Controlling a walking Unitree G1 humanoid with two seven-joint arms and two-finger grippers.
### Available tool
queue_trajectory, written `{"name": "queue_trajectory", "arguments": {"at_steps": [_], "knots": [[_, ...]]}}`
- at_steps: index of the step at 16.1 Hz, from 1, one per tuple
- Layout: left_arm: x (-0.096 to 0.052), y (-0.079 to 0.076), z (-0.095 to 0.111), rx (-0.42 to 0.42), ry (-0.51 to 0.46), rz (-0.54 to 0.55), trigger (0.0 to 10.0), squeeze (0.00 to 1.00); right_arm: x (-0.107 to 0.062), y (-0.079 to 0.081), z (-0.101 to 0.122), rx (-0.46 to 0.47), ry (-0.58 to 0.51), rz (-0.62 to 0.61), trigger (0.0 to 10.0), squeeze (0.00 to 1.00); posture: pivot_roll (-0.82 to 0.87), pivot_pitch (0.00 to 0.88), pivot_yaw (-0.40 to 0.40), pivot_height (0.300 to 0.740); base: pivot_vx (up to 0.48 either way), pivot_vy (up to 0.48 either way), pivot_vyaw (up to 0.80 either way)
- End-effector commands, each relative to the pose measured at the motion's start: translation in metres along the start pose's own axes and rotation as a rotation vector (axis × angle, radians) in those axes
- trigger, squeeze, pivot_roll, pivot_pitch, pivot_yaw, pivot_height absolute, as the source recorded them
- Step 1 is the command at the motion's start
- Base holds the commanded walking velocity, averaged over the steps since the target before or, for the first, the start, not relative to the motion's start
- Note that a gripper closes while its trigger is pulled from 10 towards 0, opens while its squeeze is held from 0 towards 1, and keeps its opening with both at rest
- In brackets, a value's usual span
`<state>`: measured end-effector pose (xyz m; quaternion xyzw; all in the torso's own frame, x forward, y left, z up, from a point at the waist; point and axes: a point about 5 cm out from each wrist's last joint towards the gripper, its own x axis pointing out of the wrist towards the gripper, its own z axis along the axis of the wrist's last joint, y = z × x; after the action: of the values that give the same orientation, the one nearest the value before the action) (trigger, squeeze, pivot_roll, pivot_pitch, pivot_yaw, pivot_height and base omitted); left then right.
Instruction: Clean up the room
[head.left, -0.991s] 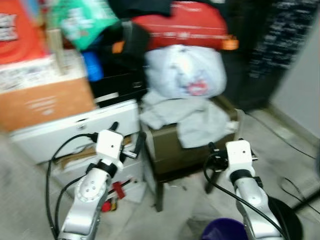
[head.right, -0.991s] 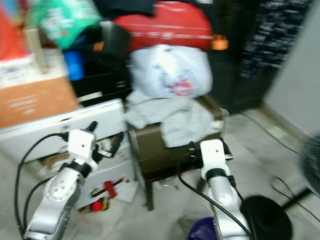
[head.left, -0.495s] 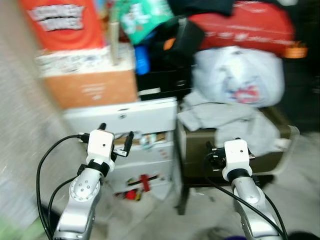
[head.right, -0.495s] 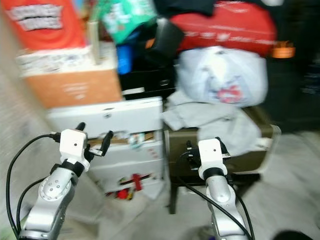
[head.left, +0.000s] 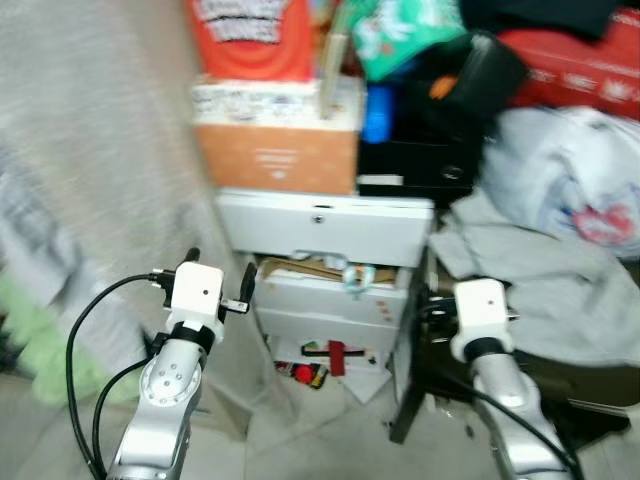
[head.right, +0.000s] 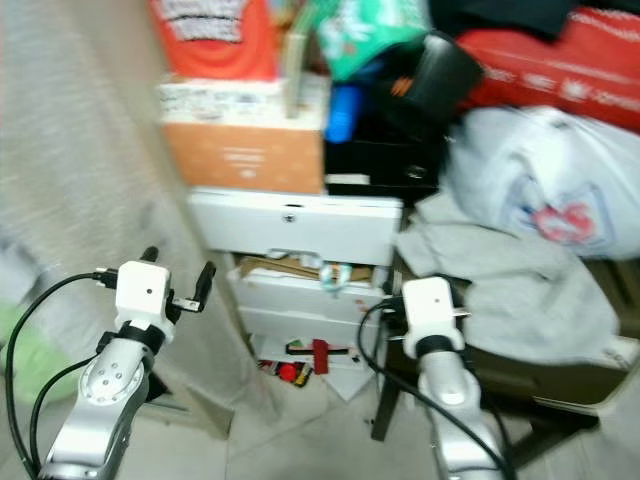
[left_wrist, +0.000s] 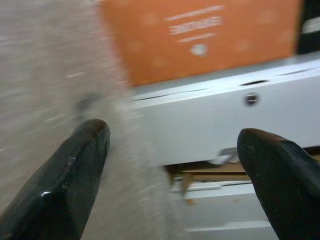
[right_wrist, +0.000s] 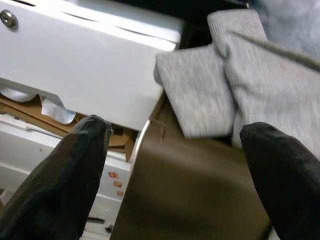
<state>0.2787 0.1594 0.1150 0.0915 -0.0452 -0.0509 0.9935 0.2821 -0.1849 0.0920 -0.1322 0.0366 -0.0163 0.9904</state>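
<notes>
A grey garment (head.left: 520, 270) lies draped over an olive-brown seat (head.left: 560, 385). Behind it sits a white plastic bag (head.left: 580, 190). To their left stands a white drawer unit (head.left: 330, 230) with its lower drawers pulled out and cardboard and paper scraps inside. My left gripper (head.left: 221, 268) is held up open in front of the unit's left edge, with nothing between its fingers (left_wrist: 75, 175). My right gripper (right_wrist: 175, 170) is open and holds nothing, facing the gap between the drawer unit and the grey garment (right_wrist: 200, 95). The views are blurred.
An orange box (head.left: 275, 155) and a stack of bags and boxes rest on the drawer unit, with a red bag (head.left: 590, 60) at upper right. Small red items (head.left: 300, 372) lie on the floor under the drawers. A grey panel stands at left.
The whole picture has shifted to the right, so the camera has swung left; the panel has come into view. Both arms keep the same raised pose, fingers apart.
</notes>
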Motion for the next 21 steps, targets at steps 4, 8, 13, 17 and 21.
{"name": "queue_trajectory", "arguments": {"at_steps": [4, 8, 13, 17, 21], "knots": [[-0.0062, 0.0206, -0.0062, -0.009, 0.028, 0.101, 10.0, 0.00, 0.0029, 0.0050, 0.0030, 0.012, -0.010, 0.027, 10.0, 0.00, -0.11, 0.047, 0.014, 0.740, 0.000, 0.000, 0.80], [-0.0050, 0.0200, -0.0054, -0.009, 0.024, 0.109, 10.0, 0.00, 0.0035, 0.0052, 0.0050, 0.009, -0.018, 0.029, 10.0, 0.00, -0.11, 0.045, 0.012, 0.740, 0.000, 0.000, 0.80], [-0.0021, 0.0237, -0.0103, -0.013, 0.055, 0.127, 10.0, 0.00, 0.0065, 0.0072, 0.0061, 0.012, -0.024, 0.034, 10.0, 0.00, -0.10, 0.033, 0.018, 0.740, 0.000, 0.000, 0.80], [0.0003, 0.0222, -0.0096, -0.018, 0.053, 0.119, 10.0, 0.00, 0.0080, 0.0080, 0.0067, 0.015, -0.030, 0.035, 10.0, 0.00, -0.10, 0.027, 0.021, 0.740, 0.000, 0.000, 0.80], [0.0014, 0.0224, -0.0105, -0.032, 0.054, 0.129, 10.0, 0.00, 0.0086, 0.0084, 0.0067, 0.015, -0.033, 0.036, 10.0, 0.00, -0.10, 0.021, 0.020, 0.740, 0.000, 0.000, 0.80]]}}
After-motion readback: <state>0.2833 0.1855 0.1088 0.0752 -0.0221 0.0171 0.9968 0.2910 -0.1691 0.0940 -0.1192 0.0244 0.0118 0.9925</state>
